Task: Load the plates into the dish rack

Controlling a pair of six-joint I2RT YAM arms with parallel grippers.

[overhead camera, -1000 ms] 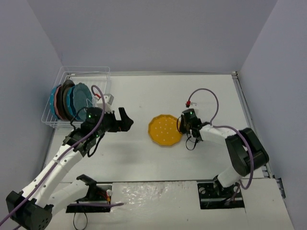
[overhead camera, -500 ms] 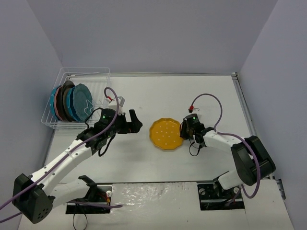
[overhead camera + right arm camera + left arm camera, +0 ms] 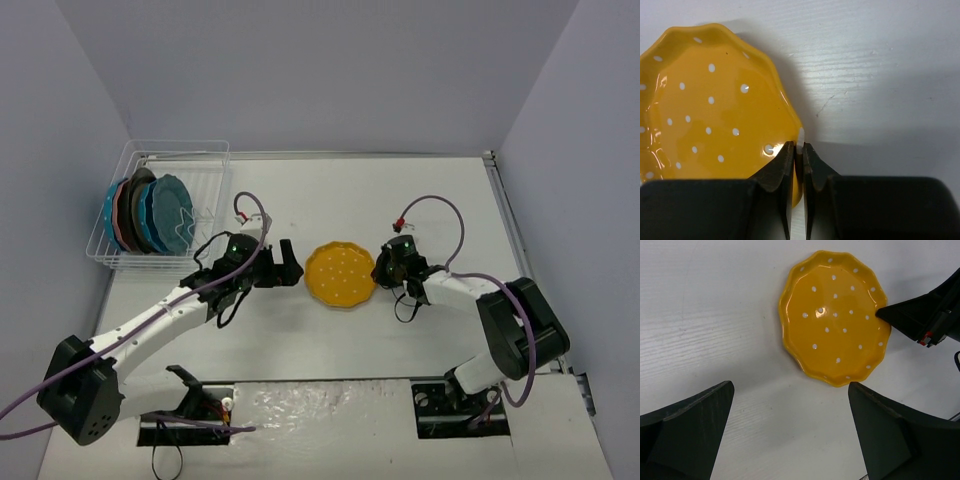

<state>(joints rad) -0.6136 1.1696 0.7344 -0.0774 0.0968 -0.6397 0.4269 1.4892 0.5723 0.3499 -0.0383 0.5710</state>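
At the far left, the dish rack (image 3: 128, 165) holds several plates (image 3: 150, 215) standing on edge, close together. The left pincer (image 3: 288, 263) hovers just beside the yellow plate (image 3: 342, 275), its jaws spread fully wide and holding nothing. The yellow plate lies near the middle of the white table (image 3: 300, 190). At its right side, the right pincer (image 3: 798, 147) is closed tight on the scalloped rim.

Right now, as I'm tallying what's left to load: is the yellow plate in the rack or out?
Out. The yellow plate lies on the table, apart from the dish rack, with the right fingers pinching its rim.
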